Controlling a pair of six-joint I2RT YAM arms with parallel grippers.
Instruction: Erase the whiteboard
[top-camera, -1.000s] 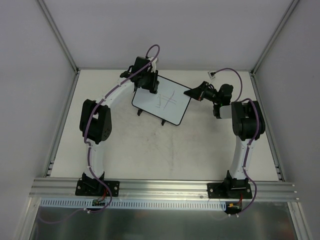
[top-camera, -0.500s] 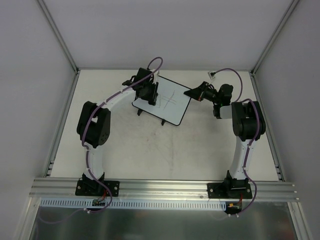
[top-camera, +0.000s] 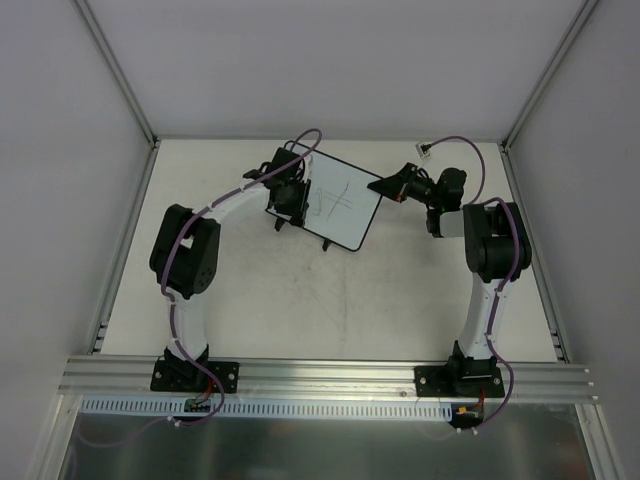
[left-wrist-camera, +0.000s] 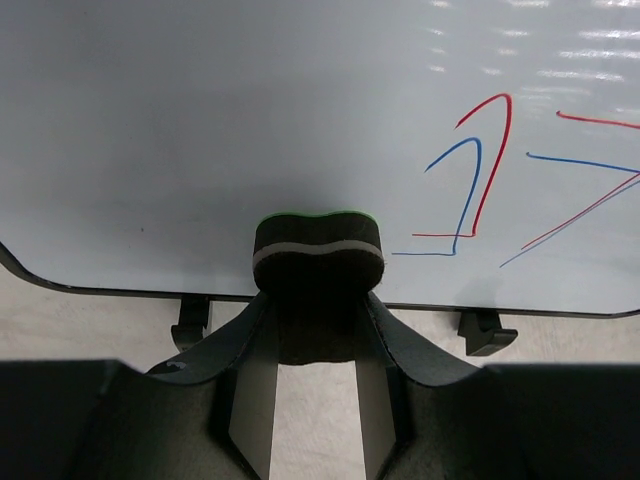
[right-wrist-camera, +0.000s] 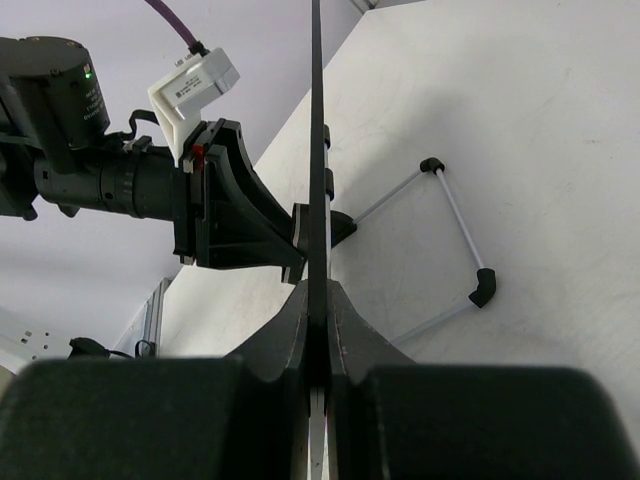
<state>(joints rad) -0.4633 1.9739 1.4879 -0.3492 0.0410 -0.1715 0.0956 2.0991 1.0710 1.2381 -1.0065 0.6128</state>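
Left fingers (left-wrist-camera: 240, 340) clamped tight on the eraser (left-wrist-camera: 318, 262), pad against the whiteboard (left-wrist-camera: 200, 120), just left of the red and blue lines (left-wrist-camera: 492, 165). Right fingers (right-wrist-camera: 285, 335) closed, pinching the whiteboard's edge.

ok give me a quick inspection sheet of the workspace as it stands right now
surface: pale table, faintly scuffed
job's things: whiteboard propped on its black feet, with red and blue pen lines on its face; black eraser at the face near the lower edge, left of the lines
clutter: nothing seen
grippers: left gripper shut on the eraser; right gripper shut on the whiteboard's edge
cables: purple cables run along each arm and loop above the wrists
surroundings: plain white walls on three sides; metal rail at the near edge, carrying the arm bases
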